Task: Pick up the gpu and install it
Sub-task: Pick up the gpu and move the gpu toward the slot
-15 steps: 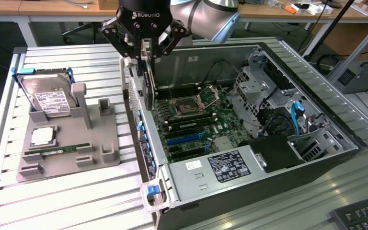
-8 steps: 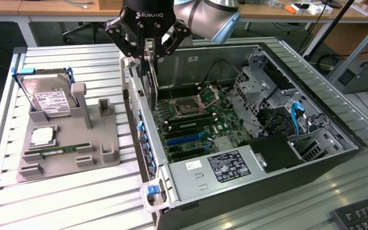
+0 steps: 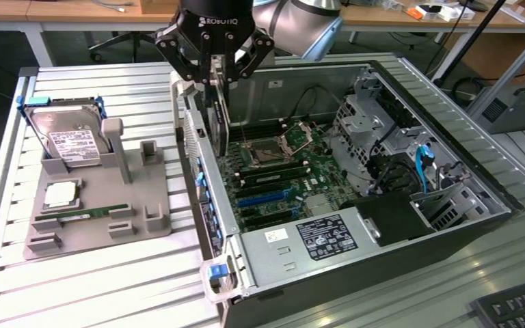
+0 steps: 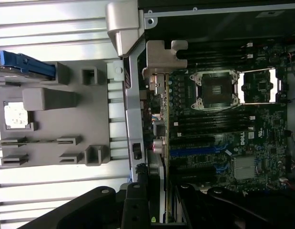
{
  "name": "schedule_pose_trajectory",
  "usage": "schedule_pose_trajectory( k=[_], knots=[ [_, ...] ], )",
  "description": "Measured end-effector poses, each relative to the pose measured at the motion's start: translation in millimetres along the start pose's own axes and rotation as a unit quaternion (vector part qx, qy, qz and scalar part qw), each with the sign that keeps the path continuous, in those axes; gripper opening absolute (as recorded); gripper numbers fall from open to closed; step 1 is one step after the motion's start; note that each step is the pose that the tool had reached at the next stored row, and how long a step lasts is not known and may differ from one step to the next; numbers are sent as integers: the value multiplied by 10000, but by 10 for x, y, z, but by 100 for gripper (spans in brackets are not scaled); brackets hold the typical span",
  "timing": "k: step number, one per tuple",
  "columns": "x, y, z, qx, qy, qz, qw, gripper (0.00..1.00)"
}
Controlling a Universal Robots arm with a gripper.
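**A:** Where's the gpu?

**B:** The gpu (image 3: 217, 121) is in the gripper (image 3: 215, 78), black fingers (image 4: 135, 210) clamped on its upper edge. It's a thin flat card hanging on edge, dark face visible in the exterior view. It sits over the open case (image 3: 290, 82), just inside the wall on the exterior view's left.

**A:** Seated?

**B:** Can't tell if the lower edge touches anything. In the wrist view it's edge-on, with the silver L-bent end bracket (image 4: 161, 53) beside the case wall. The green motherboard (image 3: 276, 174) is below, with a square metal-framed CPU socket (image 3: 267, 152) and long blue slots (image 3: 262, 196).

**A:** Rest of the case?

**B:** There's a boxy silver power supply (image 3: 308, 242) with a label, plus perforated metal drive cages.

**A:** Outside it?

**B:** A matte grey moulded fixture tray (image 3: 107, 198) sits on the ribbed aluminium table (image 3: 80, 287). A hard drive (image 3: 71, 140) with a white label and blue rails leans upright in the tray. A square CPU chip (image 3: 60, 195) lies flat in it, with a narrow green memory stick (image 3: 85, 215) just beside the chip. A black keyboard (image 3: 518, 307) is well apart from all of it.
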State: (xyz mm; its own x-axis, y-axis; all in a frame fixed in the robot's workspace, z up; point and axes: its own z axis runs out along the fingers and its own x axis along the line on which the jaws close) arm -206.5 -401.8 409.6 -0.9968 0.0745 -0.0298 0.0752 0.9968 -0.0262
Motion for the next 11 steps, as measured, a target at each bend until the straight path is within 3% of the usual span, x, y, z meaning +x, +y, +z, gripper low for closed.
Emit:
schedule_pose_trajectory(
  k=[5, 8, 11],
  knots=[
    [-35, 3, 1, 0, 0, 0, 10000, 27],
    [-176, 13, 5, 3, 0, 0, 10000, 27],
    [-237, 18, 7, 4, 0, 0, 10000, 27]
  ],
)
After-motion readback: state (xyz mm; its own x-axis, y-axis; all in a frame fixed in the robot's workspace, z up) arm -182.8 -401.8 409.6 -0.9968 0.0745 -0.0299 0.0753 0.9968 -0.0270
